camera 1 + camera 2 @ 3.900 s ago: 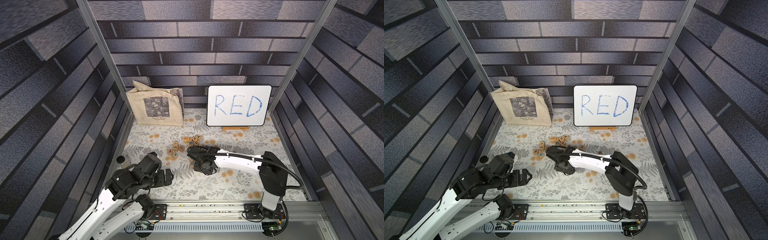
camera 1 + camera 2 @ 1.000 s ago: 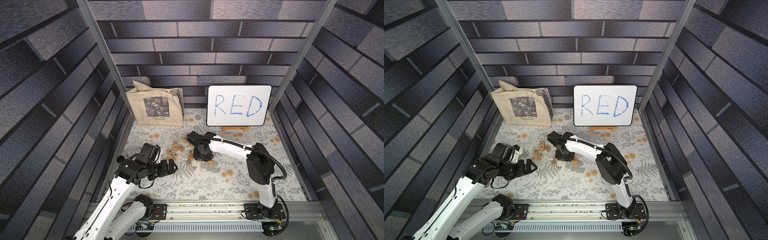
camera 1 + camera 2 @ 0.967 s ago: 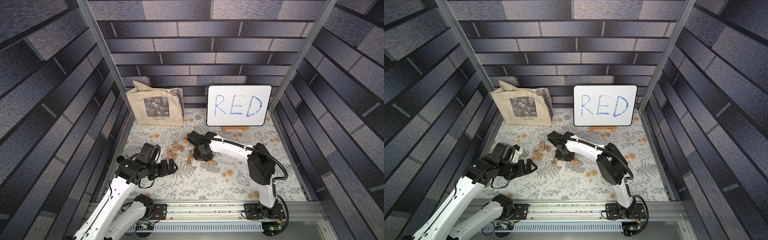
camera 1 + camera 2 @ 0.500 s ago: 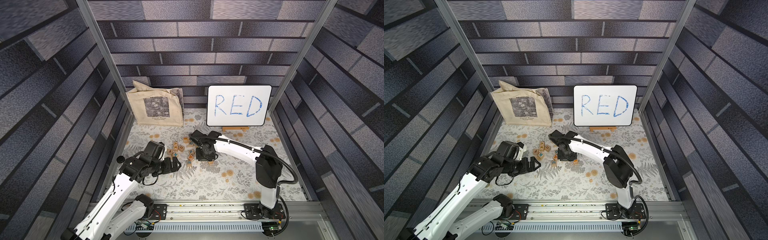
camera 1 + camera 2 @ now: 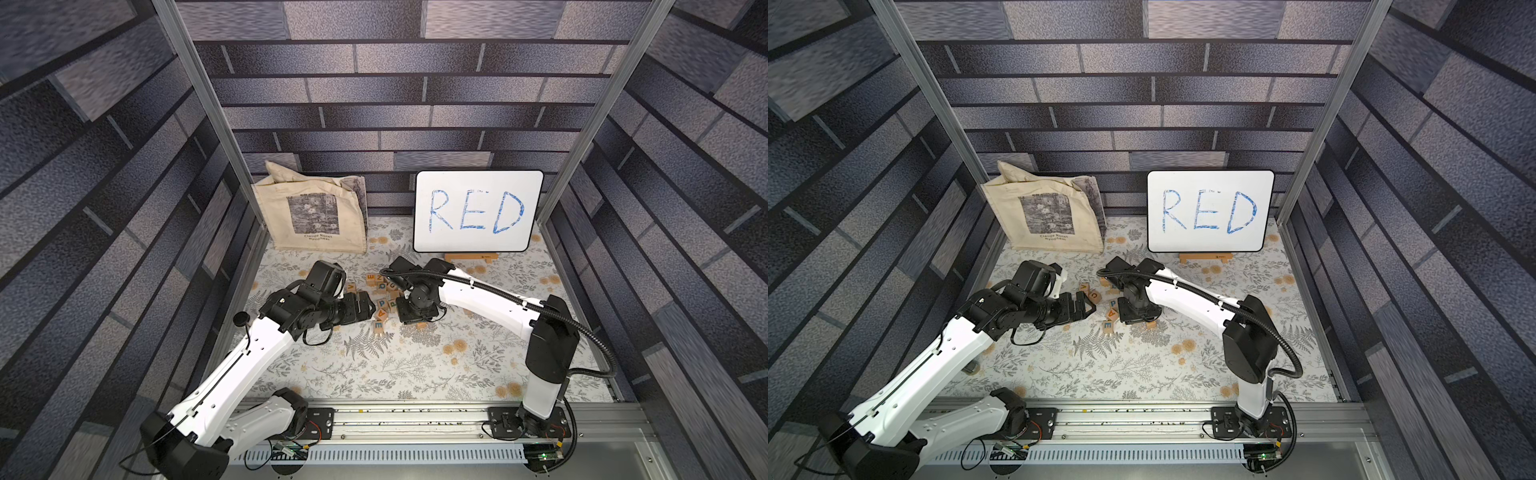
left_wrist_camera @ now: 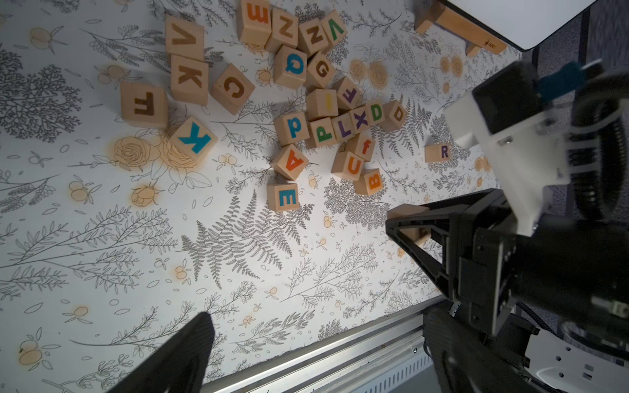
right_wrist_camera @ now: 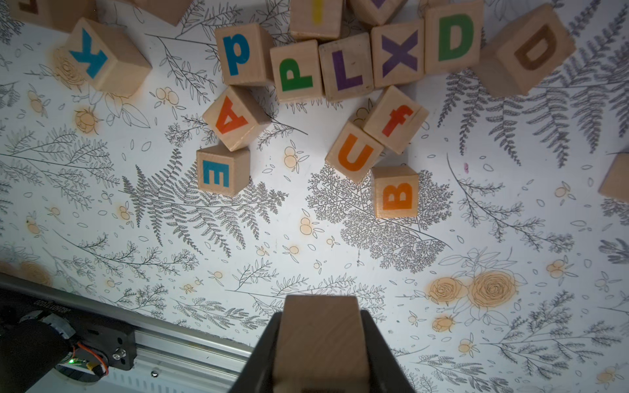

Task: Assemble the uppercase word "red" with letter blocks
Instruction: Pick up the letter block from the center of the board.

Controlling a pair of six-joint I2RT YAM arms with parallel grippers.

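Wooden block (image 7: pixel 321 350) in right end effector (image 7: pixel 320 325); left end effector (image 5: pixel 1087 308) wide open.

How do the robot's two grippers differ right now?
The left gripper stands wide open and empty; the right gripper is shut on a wooden block whose letter is hidden. The left gripper sits beside the pile of letter blocks; the right gripper is over bare mat just clear of it. Both are black, two-fingered and close to the pile.

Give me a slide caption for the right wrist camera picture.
Right hand grips a wooden block over the floral mat, with loose letter blocks scattered beyond.
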